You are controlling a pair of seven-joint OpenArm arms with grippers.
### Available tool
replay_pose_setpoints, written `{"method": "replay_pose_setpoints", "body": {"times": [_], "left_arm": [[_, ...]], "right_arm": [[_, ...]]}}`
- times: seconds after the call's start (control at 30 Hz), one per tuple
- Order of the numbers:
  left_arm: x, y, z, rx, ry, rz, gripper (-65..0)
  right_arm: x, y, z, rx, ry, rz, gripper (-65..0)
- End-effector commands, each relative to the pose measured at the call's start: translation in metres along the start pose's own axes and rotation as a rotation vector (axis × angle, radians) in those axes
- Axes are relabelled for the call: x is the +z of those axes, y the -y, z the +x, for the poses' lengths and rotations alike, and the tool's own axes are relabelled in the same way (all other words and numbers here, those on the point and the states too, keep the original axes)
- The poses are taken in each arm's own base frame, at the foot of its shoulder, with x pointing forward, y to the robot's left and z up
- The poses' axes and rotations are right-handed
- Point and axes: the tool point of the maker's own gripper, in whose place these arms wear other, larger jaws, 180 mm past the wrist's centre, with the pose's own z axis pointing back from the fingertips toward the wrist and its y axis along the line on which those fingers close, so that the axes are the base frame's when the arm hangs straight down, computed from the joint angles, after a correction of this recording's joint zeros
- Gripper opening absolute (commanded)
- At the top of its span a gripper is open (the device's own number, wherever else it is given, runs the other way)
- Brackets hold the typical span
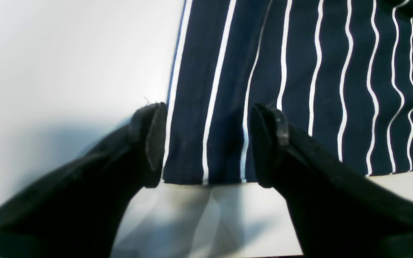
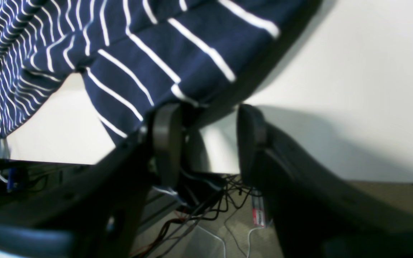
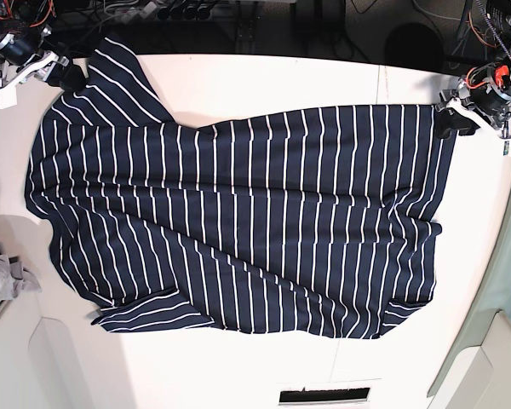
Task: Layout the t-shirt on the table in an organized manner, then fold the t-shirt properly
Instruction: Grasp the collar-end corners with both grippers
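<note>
The navy white-striped t-shirt (image 3: 238, 221) lies spread across the white table (image 3: 264, 85), with some wrinkles and both sleeves folded in at the near side. My left gripper (image 3: 453, 121) is at the shirt's far right corner. In the left wrist view it (image 1: 210, 143) stands open, its fingers straddling the corner of the t-shirt (image 1: 299, 71), which lies flat on the table (image 1: 66, 53). My right gripper (image 3: 68, 75) is at the far left corner. Its jaws (image 2: 208, 143) are apart, and the corner of the t-shirt (image 2: 138, 43) rests against the left fingertip (image 2: 167, 139) above the table (image 2: 353, 89).
A small grey cloth (image 3: 0, 281) lies at the table's left edge. Cables (image 2: 199, 204) hang below the table's far edge under my right gripper. A dark slot (image 3: 322, 395) sits at the near edge. A pale green panel (image 3: 504, 281) borders the right side.
</note>
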Motion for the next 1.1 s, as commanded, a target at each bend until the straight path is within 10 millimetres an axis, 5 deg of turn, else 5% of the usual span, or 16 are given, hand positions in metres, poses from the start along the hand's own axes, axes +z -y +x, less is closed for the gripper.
{"method": "replay_pose_setpoints", "body": {"times": [0.0,0.63,1.07], "left_arm": [[0.002,-0.002,-0.006,-0.02,-0.041,0.003,-25.7],[0.002,0.01,-0.004,-0.015,-0.021,-0.054,-32.6],[-0.003,0.029,-0.008,-0.014,0.003,-0.114,-63.7]], "right_arm": [[0.005,0.0,0.011,0.019,0.03,0.003,-39.3],[0.0,-0.006,0.005,-0.005,0.034,0.019,-39.3],[-0.004,-0.012,0.0,-0.006,0.022,0.033,-39.4]]}}
